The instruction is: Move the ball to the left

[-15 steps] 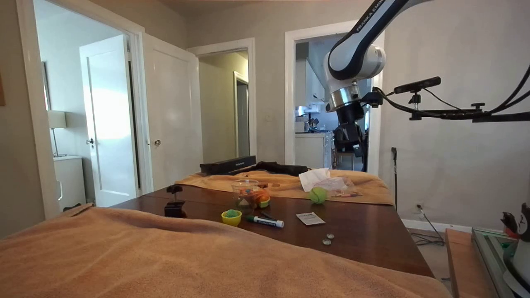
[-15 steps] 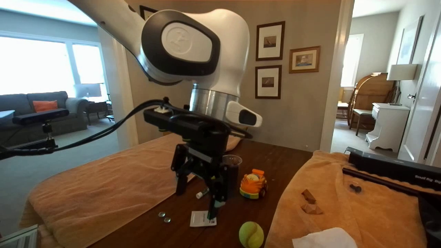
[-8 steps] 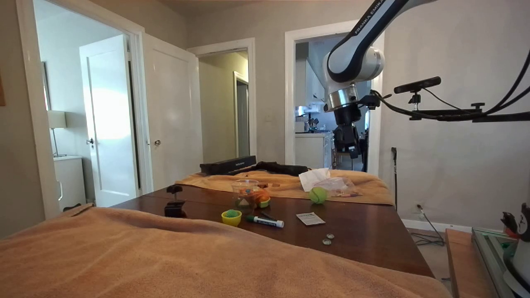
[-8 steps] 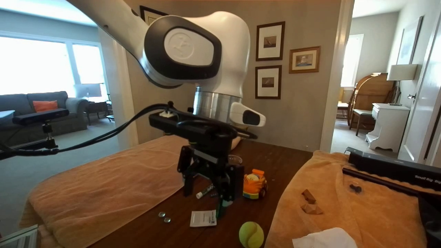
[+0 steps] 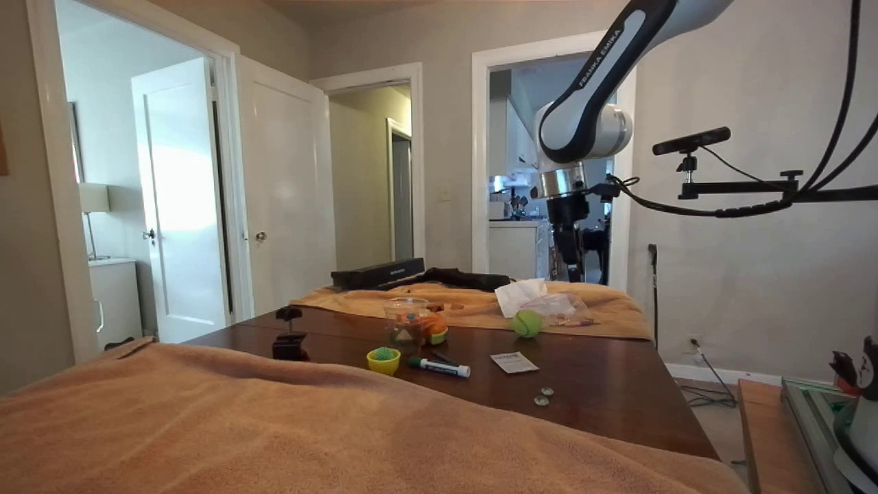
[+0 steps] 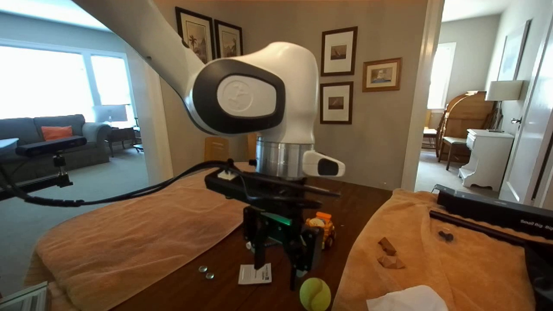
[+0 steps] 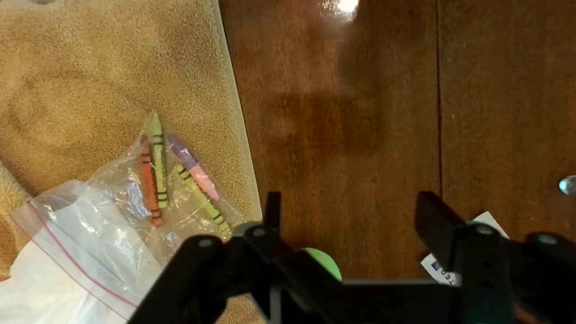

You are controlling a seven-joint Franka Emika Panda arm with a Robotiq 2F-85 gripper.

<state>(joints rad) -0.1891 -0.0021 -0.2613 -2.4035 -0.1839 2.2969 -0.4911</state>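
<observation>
The ball is a yellow-green tennis ball. In both exterior views the ball [image 5: 527,324] [image 6: 315,294] rests on the dark wooden table beside the edge of the orange towel. In the wrist view only a sliver of the ball [image 7: 326,261] shows behind the left finger linkage; the rest of it is hidden. My gripper [image 7: 348,207] is open and empty, with bare wood between its fingertips in the wrist view. In the exterior views the gripper [image 5: 573,271] [image 6: 277,274] hangs above the table, apart from the ball, with its fingers pointing down.
A white paper packet [image 5: 514,362] and glass beads [image 5: 542,396] lie near the ball. A bag of crayons [image 7: 180,189] lies on the towel [image 7: 112,67]. A marker [image 5: 442,368], a yellow cup [image 5: 383,365], a clear cup [image 5: 405,322] and an orange toy car [image 6: 319,235] stand farther off.
My arm and gripper have moved down. In an exterior view the gripper has also shifted right, closer to the ball. The gripper stays open, and the ball has not moved.
</observation>
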